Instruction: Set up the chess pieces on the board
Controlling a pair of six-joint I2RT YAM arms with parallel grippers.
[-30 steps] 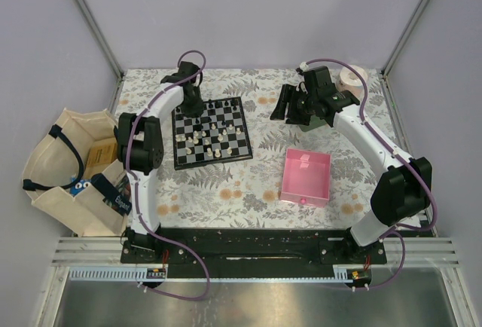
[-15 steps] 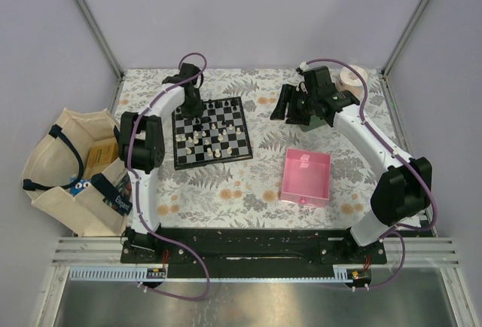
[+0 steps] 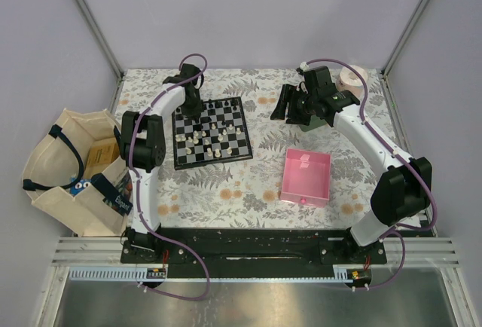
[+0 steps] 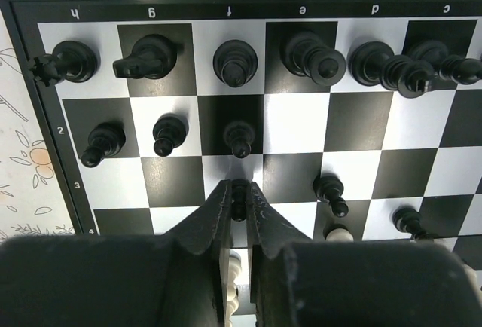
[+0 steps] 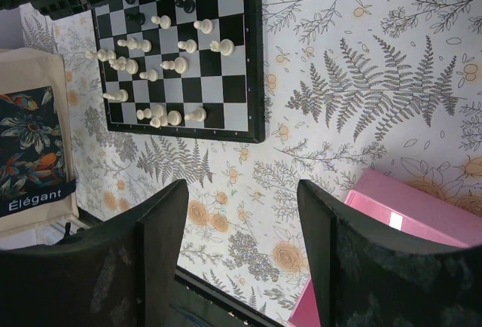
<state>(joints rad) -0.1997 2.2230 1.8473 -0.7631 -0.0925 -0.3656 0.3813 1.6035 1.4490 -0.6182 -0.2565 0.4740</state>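
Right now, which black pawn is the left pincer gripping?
The black pawn on file f, pinched in the left pincer in front of the row-two pawn; the other black pawns stand free.

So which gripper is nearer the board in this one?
Left. The left gripper is down on the board, closed on a black pawn; the right gripper hangs open beside it, clear of its edge.
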